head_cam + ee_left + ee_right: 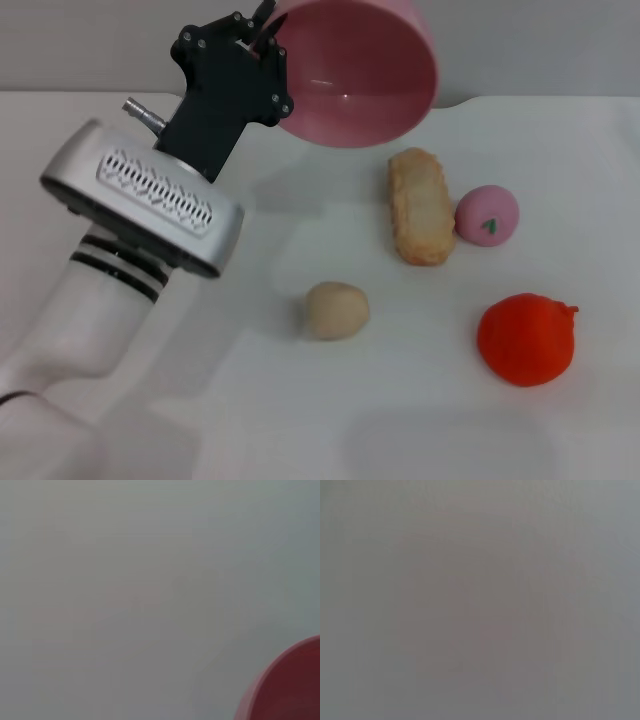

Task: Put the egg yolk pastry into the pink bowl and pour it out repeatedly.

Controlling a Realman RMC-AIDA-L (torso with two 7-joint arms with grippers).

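Observation:
My left gripper (268, 38) is shut on the rim of the pink bowl (365, 75) and holds it raised above the back of the table, tipped on its side with its empty inside facing me. The egg yolk pastry (337, 310), a pale beige ball, lies on the white table in front of and below the bowl, apart from it. A part of the bowl's rim shows in the left wrist view (287, 685). My right gripper is out of view; its wrist view shows only a plain grey surface.
A long golden-brown bread piece (420, 205) lies behind and to the right of the pastry. A pink ball with a green mark (487, 215) sits just right of the bread. An orange-red fruit-like object (526, 339) lies at the front right.

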